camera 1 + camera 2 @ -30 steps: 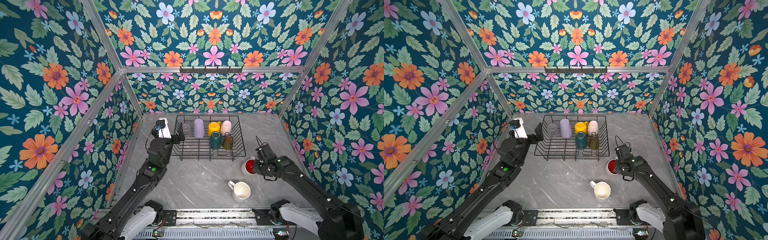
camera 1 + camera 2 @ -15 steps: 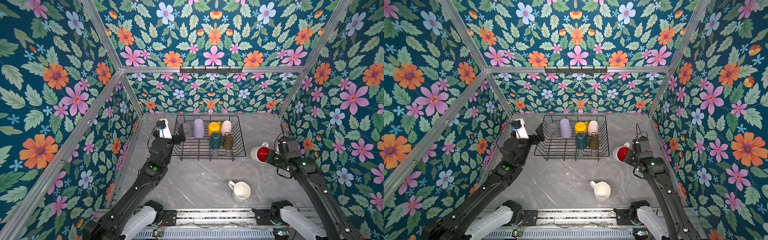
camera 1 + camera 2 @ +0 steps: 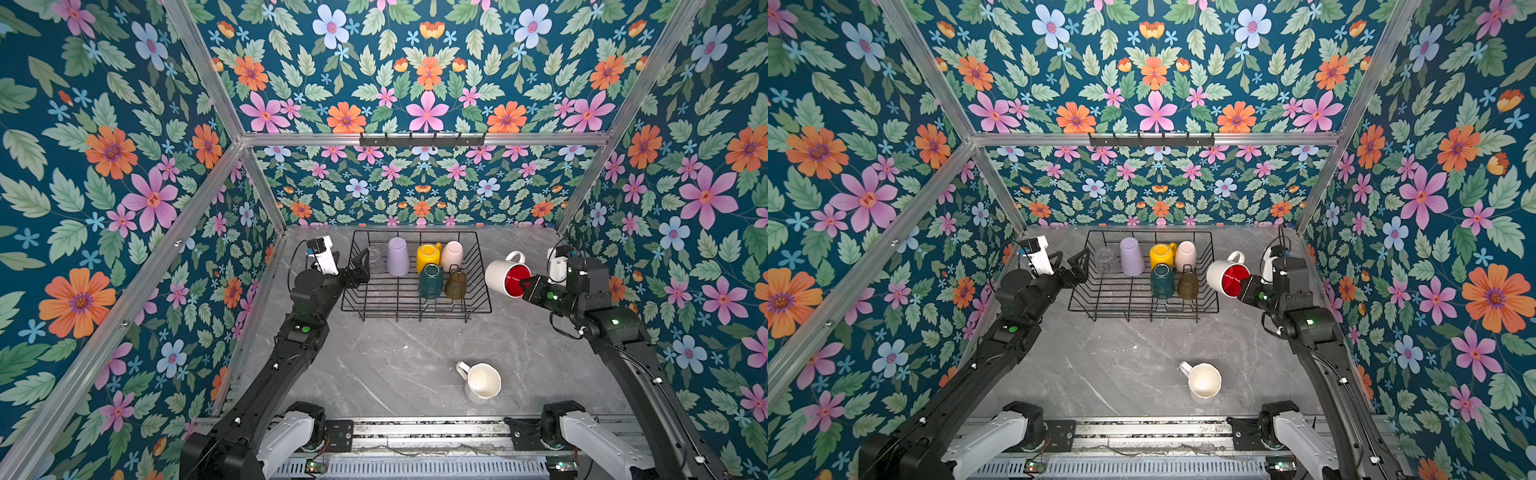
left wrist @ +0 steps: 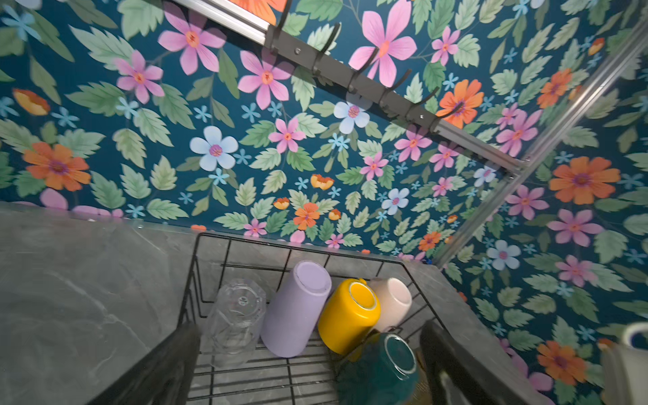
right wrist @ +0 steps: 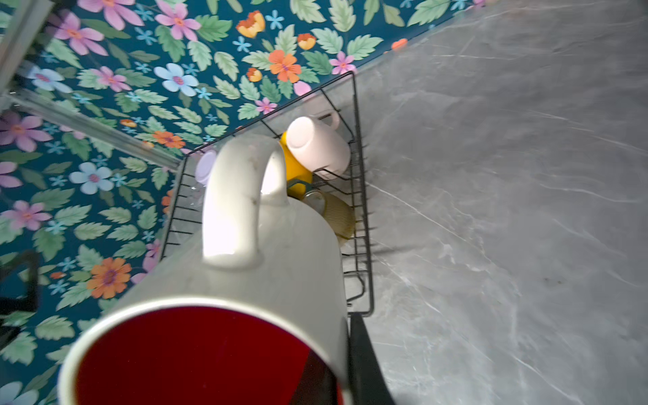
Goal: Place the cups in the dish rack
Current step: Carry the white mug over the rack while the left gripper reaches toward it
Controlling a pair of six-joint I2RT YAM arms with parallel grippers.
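Note:
The black wire dish rack point(image 3: 415, 311) point(image 3: 1142, 311) stands at the back of the table. Upside down in it are a clear glass point(image 4: 235, 315), lilac tumbler point(image 3: 397, 256), yellow mug point(image 3: 428, 257), cream cup point(image 3: 452, 255), dark green mug point(image 3: 431, 281) and olive-amber glass point(image 3: 456, 284). My right gripper point(image 3: 524, 284) point(image 5: 342, 350) is shut on the rim of the red-lined white mug point(image 3: 500, 276) point(image 5: 245, 280), held tipped in the air just right of the rack. My left gripper point(image 3: 361, 266) point(image 4: 310, 336) hangs open over the rack's left wall, holding nothing. A white mug point(image 3: 482, 382) point(image 3: 1203, 380) stands upright on the table in front.
A black hook rail point(image 3: 422, 139) is fixed to the back wall above the rack. Floral walls close in on both sides and behind. The grey marble table point(image 3: 374, 361) runs from the rack to the front metal rail.
My right gripper has lifted the red-lined white mug off the table and carried it up and back to the rack's right side, tipping it sideways. The left arm has barely moved.

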